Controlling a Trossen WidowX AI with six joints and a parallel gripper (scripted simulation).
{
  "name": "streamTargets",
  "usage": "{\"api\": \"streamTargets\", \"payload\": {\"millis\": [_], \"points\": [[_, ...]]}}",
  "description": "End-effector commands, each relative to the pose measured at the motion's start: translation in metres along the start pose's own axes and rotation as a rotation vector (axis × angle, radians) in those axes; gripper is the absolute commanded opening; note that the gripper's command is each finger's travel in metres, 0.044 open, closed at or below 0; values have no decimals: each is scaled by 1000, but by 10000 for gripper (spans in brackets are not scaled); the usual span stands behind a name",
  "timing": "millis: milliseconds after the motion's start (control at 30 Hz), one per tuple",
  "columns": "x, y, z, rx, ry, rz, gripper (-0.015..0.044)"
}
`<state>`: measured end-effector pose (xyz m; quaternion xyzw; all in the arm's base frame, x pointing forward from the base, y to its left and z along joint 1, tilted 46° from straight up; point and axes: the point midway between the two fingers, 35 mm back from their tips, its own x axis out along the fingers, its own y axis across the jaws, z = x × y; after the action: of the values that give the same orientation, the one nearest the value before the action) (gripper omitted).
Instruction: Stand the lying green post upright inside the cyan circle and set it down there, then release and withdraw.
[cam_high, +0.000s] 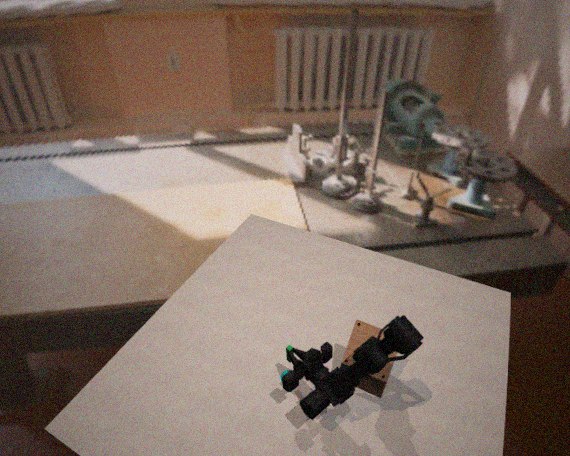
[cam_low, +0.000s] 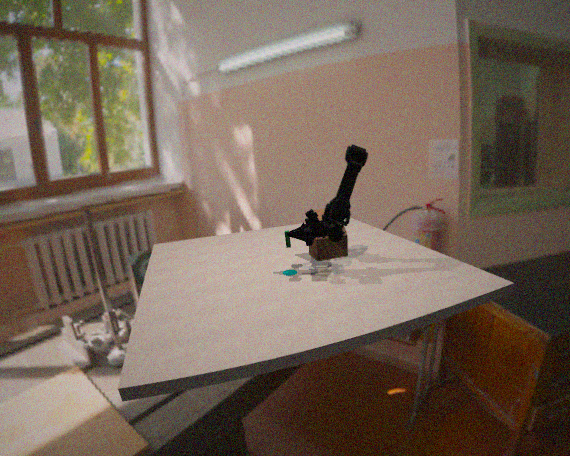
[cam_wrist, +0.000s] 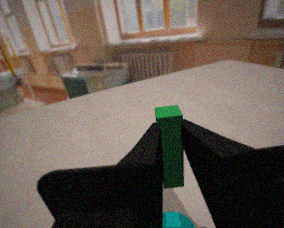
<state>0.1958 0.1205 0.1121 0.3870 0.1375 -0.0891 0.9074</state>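
writing: sheet on the wall (cam_low: 444, 159), right side of exterior view, marks too blurred to read; fire extinguisher (cam_low: 431, 231) below it has a label, also unreadable
brands: cannot tell any from these views
post vs pincer: green post (cam_high: 289, 348) (cam_low: 287, 239) (cam_wrist: 173, 150) between the fingertips of the pincer (cam_high: 291, 350) (cam_low: 290, 233) (cam_wrist: 169, 127); bright top end sticks up just past the tips, rest hangs below them
pincer state: closed on the post, gripping near its upper end
post pose: upright or close to it, off the table (cam_high: 200, 310) (cam_low: 240, 310) (cam_wrist: 90, 130); center of exterior view
target: cyan circle (cam_high: 284, 373) (cam_low: 289, 273) (cam_wrist: 176, 220) flat on table; below the post in exterior view, bottom center in wrist view, partly cut by frame edge and finger
in the way: black gripper parts hide most of circle in top view, only a sliver at left edge shows
arm: black arm (cam_high: 372, 352) (cam_low: 345, 192), lower right of top view, rises right of center in exterior
base: brown block (cam_high: 357, 332) (cam_low: 328, 248) under arm
shadows: gray, over table around circle
around: radiator (cam_high: 355, 70) (cam_low: 92, 257) (cam_wrist: 148, 66) by wall; orange-brown chair (cam_low: 495, 345), lower right of exterior
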Motion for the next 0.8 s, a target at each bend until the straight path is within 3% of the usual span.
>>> {"api": "streamTargets", "payload": {"millis": [0, 767], "points": [[0, 0, 1, 12, -5, 3, 23], [2, 4, -16, 13, -2, -2, 23]]}}
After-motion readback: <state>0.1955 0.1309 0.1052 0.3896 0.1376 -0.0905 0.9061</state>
